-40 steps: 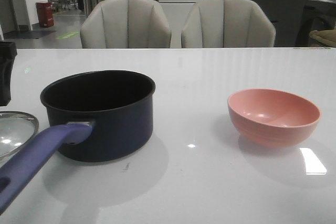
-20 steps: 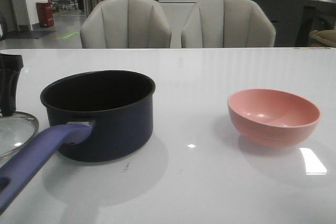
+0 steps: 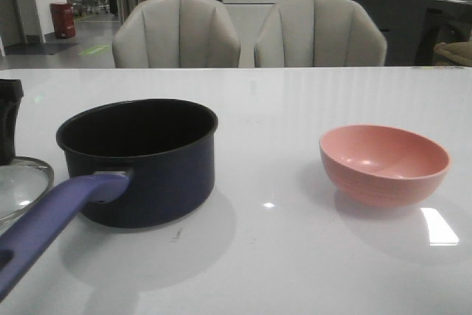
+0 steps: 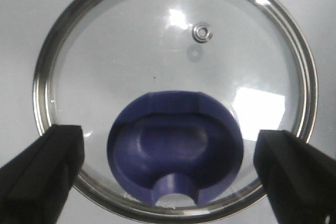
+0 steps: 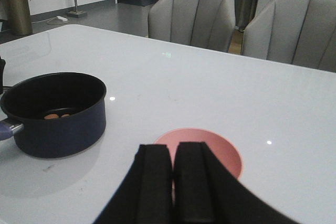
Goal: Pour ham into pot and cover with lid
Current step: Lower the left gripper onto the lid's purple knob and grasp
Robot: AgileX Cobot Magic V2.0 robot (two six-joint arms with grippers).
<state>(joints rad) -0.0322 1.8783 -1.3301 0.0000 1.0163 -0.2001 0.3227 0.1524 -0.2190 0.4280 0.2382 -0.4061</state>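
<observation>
Orange-pink ham (image 5: 56,115) lies in a few small chunks on the black floor of the pot (image 3: 144,160), seen only from the right wrist view; the pink bowl (image 3: 384,164) looks bare inside from both the front and that wrist view. So the pouring appears done, and the step in hand is the lid. The pot sits on the white counter (image 3: 295,256) left of centre, its lavender-blue handle (image 3: 51,219) running toward the near left corner. The glass lid (image 4: 176,95) rests flat on the counter just beside the pot on its left, a good part of its glass and steel rim showing at the front view's edge, near the handle but whether touching it I cannot tell.

The left pincer (image 4: 173,174) hangs directly over the lid, its two black fingers (image 4: 39,169) spread wide, one on each side of the blue knob (image 4: 176,148) and clear of it. The right pincer (image 5: 173,182) has its fingers pressed together on nothing, above the near rim of the bowl.

The next move, as I judge it, calls for the left pincer to drop straight down until the fingers flank the knob's waist, then clamp, lift and carry the lid across to the pot's mouth. The flared knob gives a fair hold; glass and steel will slide if set down off-centre.
</observation>
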